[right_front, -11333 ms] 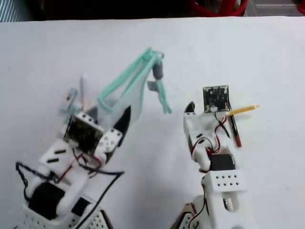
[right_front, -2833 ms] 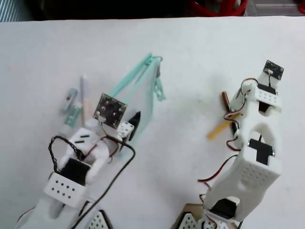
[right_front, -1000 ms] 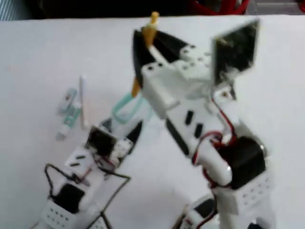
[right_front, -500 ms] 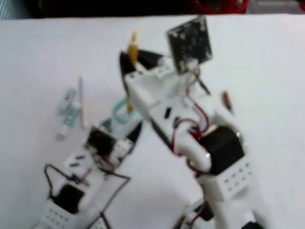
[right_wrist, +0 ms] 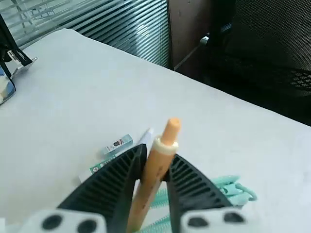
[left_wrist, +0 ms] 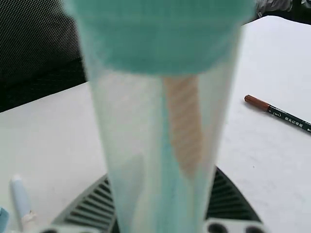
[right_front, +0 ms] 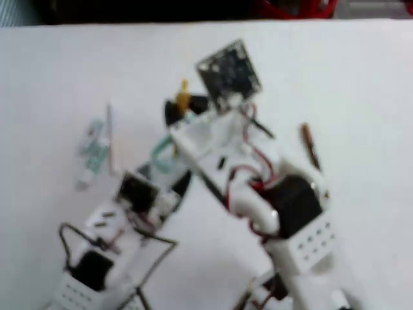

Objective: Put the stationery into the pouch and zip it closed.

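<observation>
Right gripper: the right gripper [right_front: 184, 108] was up over the middle of the table [right_front: 361, 77], its black jaws clenched hard on the orange pen [right_front: 184, 90]. The wrist view confirmed it: right gripper [right_wrist: 156, 155] pinching the barrel from both sides.
Orange pen: the orange pen [right_wrist: 163, 145] stood nearly upright, butt end poking up above the jaws, lower end pointing down at the teal zipper edge.
Left gripper: the left gripper [right_front: 164, 175] was low on the near-left side of the table, clamped on the pouch [right_front: 161, 150]. From its own camera the pouch [left_wrist: 160, 97] rose straight up from between the jaws.
Pouch: translucent walls, teal band along the top, mouth right under the right gripper. The teal zipper edge of the pouch [right_wrist: 214, 189] showed just below the pen.
Pen versus pouch: an orange shaft [left_wrist: 183, 126] with a tapered tip showed through the pouch wall. Inside or just behind it, I couldn't tell.
Brown-tipped pencil: the brown-tipped pencil [right_front: 308, 143] lay flat on the table, right of the right arm, well apart from the pouch; the left wrist view caught it too [left_wrist: 277, 114].
White pen: the white pen [right_front: 111, 139] lay on the far-left side, also seen from the right wrist [right_wrist: 146, 136].
Teal packets: the teal packets [right_front: 95, 147] lay just beside the white pen, one clear from the right wrist [right_wrist: 116, 143].
</observation>
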`<state>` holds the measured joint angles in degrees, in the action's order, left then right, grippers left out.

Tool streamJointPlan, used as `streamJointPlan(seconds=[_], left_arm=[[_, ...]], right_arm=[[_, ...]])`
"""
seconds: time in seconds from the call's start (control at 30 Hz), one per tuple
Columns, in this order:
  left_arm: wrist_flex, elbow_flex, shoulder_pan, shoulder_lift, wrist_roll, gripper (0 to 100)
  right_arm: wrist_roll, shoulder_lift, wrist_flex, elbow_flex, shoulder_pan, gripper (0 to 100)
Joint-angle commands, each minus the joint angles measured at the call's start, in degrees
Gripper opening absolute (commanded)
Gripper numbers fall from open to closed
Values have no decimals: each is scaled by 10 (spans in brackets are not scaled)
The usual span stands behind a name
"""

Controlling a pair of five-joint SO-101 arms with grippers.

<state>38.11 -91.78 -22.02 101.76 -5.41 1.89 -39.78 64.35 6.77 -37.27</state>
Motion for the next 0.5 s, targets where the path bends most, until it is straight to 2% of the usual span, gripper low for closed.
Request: streamJointPlan(seconds=[0.0, 0.1, 0.3, 0.47], left_arm=[[2, 28, -7, 0, -4, 174], [2, 27, -7, 0, -4, 174], [1, 26, -7, 0, -4, 174], [1, 26, -7, 0, -4, 174]], right_arm=[[19, -55, 2, 18, -1, 21], [72, -77, 2, 55, -7, 41], [86, -80, 25, 86, -33, 305], [86, -92, 25, 55, -34, 287]])
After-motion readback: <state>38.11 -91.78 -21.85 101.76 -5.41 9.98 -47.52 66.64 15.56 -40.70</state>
